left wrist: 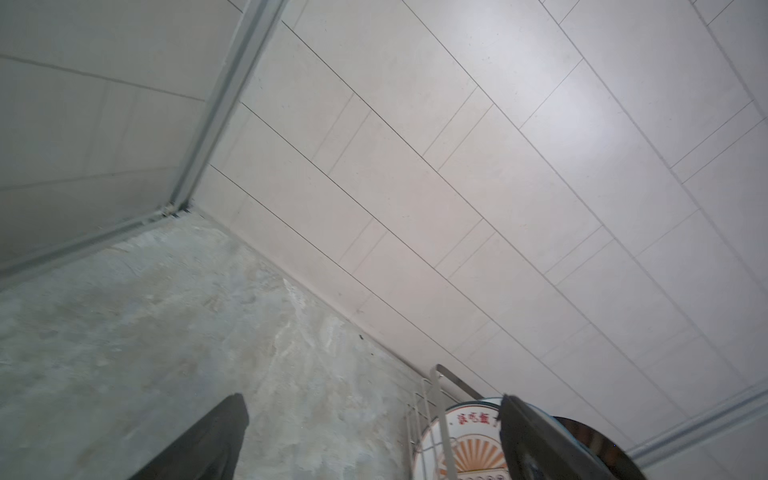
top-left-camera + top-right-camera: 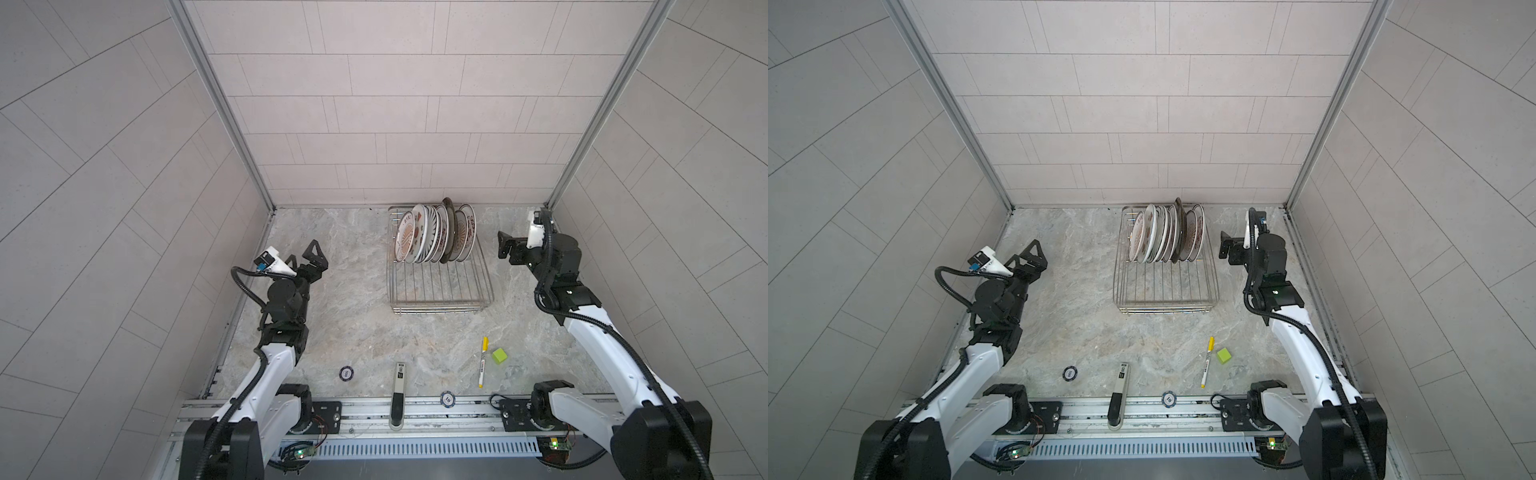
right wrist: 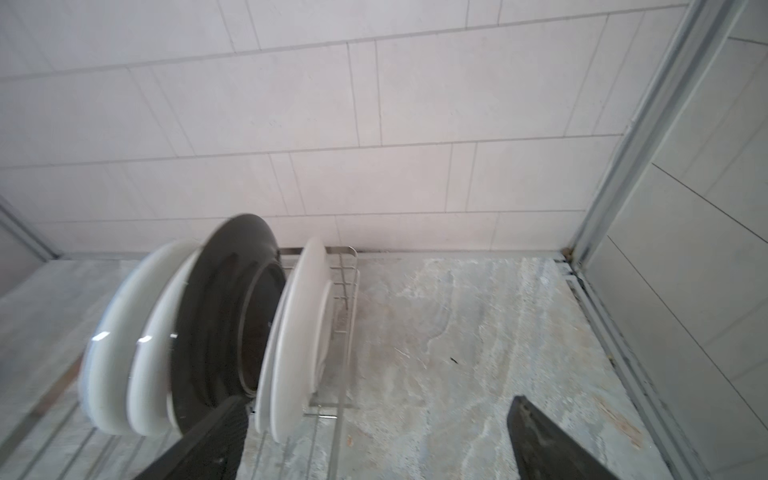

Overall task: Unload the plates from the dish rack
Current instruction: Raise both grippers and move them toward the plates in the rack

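Note:
Several plates (image 2: 434, 239) (image 2: 1167, 237) stand on edge, packed together at the far end of the chrome wire dish rack (image 2: 440, 291) (image 2: 1165, 293), right of centre. A larger dark-rimmed plate (image 3: 224, 316) stands among them, with a white plate (image 3: 299, 332) behind it. My left gripper (image 2: 302, 253) (image 2: 1023, 251) hangs open and empty well left of the rack; its wrist view shows the orange sunburst plate (image 1: 469, 440) past one finger. My right gripper (image 2: 503, 245) (image 2: 1224, 245) is open and empty just right of the plates, apart from them. Both wrist views show table and part of the rack and plates between the fingers of the left gripper (image 1: 370, 401) and the right gripper (image 3: 378, 403).
Near the front lie a yellow marker (image 2: 483, 361), a green cube (image 2: 500, 355), two poker chips (image 2: 346, 373) (image 2: 447, 399) and a black-and-white handled tool (image 2: 398, 395). Tiled walls close in the back and both sides. The near half of the rack holds no plates.

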Robot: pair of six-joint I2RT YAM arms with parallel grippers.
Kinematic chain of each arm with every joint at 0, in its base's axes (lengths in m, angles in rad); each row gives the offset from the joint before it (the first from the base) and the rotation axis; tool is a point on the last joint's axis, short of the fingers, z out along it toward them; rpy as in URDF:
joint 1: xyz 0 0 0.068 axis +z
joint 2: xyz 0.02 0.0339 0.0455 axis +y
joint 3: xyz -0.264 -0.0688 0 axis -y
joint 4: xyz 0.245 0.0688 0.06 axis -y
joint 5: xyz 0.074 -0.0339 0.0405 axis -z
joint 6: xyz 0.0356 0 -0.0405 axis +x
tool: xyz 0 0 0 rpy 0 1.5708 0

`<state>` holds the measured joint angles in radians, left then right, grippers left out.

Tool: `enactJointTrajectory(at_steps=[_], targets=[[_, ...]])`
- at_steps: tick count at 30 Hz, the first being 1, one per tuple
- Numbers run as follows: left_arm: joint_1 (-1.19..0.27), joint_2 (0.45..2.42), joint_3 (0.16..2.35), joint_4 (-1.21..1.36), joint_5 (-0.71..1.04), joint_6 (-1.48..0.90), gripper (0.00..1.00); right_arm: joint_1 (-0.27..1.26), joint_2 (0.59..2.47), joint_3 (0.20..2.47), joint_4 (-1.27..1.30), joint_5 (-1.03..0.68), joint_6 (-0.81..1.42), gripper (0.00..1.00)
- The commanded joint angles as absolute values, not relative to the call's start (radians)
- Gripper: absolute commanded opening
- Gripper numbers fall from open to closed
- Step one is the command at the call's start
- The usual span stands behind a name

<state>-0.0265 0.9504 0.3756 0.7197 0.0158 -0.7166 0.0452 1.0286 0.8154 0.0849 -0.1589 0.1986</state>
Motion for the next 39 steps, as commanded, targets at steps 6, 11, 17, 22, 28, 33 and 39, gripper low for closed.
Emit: enactJointTrajectory(at_steps=[6, 11, 17, 22, 28, 33, 39], targets=[[-0.028, 1.1, 0.478, 0.992, 0.371, -0.949, 1.0, 0.038, 0.96, 0.875, -0.081, -0.169, 0.469, 1.0], [-0.027, 1.212, 0.509, 1.13, 0.406, -1.11, 1.0, 0.038, 0.912, 0.784, 0.046, -0.229, 0.523, 1.0], [-0.042, 1.145, 0.581, 0.759, 0.314, -0.981, 1.0, 0.058, 0.91, 0.826, 0.014, -0.217, 0.527, 1.0], [-0.094, 1.082, 0.617, 0.59, 0.238, -0.841, 1.0, 0.155, 0.997, 0.941, -0.082, -0.138, 0.445, 1.0], [-0.105, 1.152, 0.587, 0.856, 0.352, -0.933, 1.0, 0.331, 1.127, 1.109, -0.195, 0.046, 0.339, 0.99], [-0.175, 1.108, 0.68, 0.516, 0.156, -0.764, 1.0, 0.401, 1.232, 1.211, -0.243, 0.072, 0.312, 0.94], [-0.252, 1.132, 0.716, 0.409, 0.038, -0.65, 1.0, 0.446, 1.357, 1.35, -0.35, 0.107, 0.306, 0.82]])
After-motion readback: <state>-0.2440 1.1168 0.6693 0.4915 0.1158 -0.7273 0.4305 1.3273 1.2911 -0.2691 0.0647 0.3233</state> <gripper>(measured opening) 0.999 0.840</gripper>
